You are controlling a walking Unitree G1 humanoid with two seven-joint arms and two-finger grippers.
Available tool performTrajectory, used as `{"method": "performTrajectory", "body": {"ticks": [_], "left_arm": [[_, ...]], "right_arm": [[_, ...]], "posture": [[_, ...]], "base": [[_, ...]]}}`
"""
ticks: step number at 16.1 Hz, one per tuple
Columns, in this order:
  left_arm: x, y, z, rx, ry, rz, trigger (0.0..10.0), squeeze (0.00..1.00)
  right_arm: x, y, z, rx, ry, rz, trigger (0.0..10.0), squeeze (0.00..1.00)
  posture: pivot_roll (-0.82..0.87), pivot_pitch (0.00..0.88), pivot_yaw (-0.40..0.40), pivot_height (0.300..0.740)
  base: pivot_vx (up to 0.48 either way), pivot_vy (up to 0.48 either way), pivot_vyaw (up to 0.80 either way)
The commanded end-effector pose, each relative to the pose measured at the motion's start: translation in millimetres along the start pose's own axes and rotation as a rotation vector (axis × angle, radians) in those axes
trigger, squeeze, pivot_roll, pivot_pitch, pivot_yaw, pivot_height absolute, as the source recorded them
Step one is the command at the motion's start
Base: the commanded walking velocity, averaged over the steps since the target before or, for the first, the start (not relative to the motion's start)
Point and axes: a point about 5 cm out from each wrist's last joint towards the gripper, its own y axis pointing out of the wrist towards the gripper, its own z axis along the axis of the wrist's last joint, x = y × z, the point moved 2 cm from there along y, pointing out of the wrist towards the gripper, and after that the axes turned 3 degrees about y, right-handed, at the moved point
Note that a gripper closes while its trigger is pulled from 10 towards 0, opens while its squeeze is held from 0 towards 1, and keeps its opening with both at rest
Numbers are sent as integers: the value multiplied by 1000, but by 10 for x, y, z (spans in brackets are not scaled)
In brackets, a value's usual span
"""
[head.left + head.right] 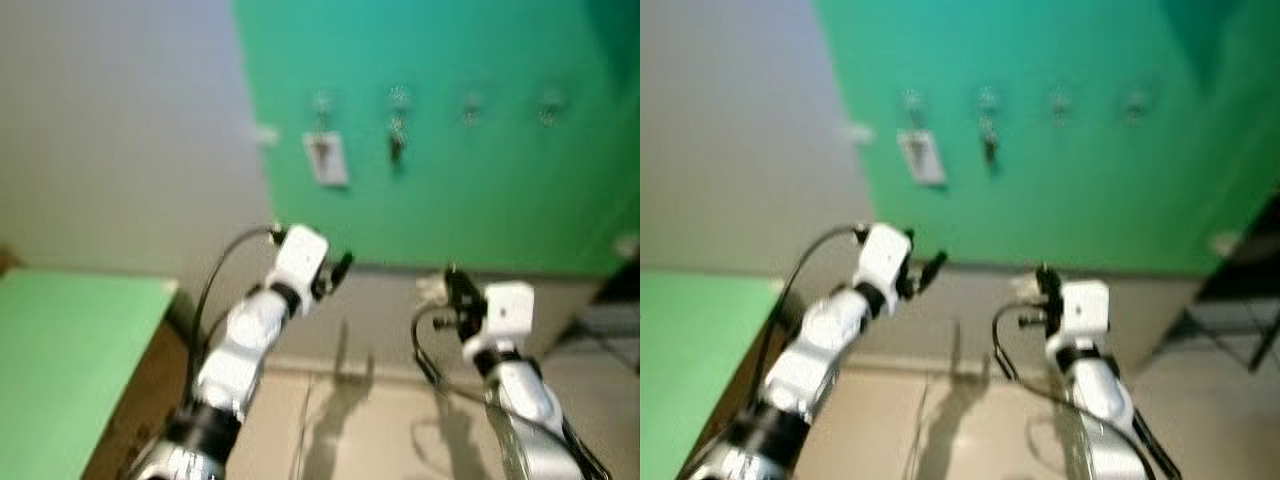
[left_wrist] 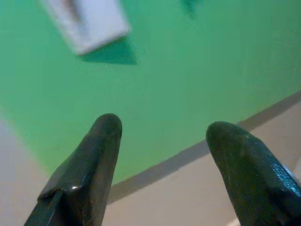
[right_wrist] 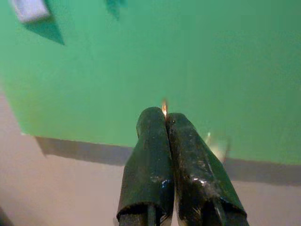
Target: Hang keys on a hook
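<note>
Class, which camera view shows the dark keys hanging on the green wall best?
The left eye view: the keys hang whole beneath their hook, though blurred. The right eye view shows them much the same. Each wrist view catches just a dark green blur at its edge, perhaps them.

Four hooks (image 1: 400,97) in row on wall (image 1: 450,200); tag (image 1: 326,158) on leftmost, keys (image 1: 396,142) on 2nd.

Blur is smearing both eye views: the four hooks (image 1: 400,97) on the green wall (image 1: 480,200) are reading as pale smudges, and the dark bunch (image 1: 396,145) under the second hook is too soft to identify. At ten o'clock the white tag (image 2: 87,21) is running off the left wrist frame. A tiny orange glint (image 3: 164,109) is peeking between the right gripper (image 3: 165,117) tips, too small to tell.
</note>
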Motion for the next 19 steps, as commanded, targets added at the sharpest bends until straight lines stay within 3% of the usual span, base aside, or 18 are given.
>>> {"method": "performTrajectory", "body": {"ticks": [1, 5, 9, 15, 19], "left_arm": [[-111, -18, -13, -6, 3, 24, 10000, 0], [-197, -27, -58, -25, 26, 58, 10000, 0], [-165, -26, -59, -21, 52, 43, 10000, 0], [-110, -13, -34, 4, 50, 12, 10000, 0], [-56, -13, -11, 27, 53, -24, 10000, 0]], "right_arm": [[-48, 50, 125, 44, 11, 20, 0, 0], [-65, 73, 127, 40, 8, 28, 0, 0], [-107, 91, 128, 35, 6, 52, 0, 0], [-50, 243, 481, 102, 1, 99, 0, 0], [-72, 236, 460, 86, 7, 105, 0, 0]], "posture": [[-176, 0, 79, 740], [-166, 0, 78, 740], [-162, 0, 75, 740], [-170, 0, 80, 740], [-173, 0, 82, 740]], "base": [[446, 0, 0], [445, 0, 0], [0, 0, 0], [0, 0, 0], [200, -403, 0]]}}
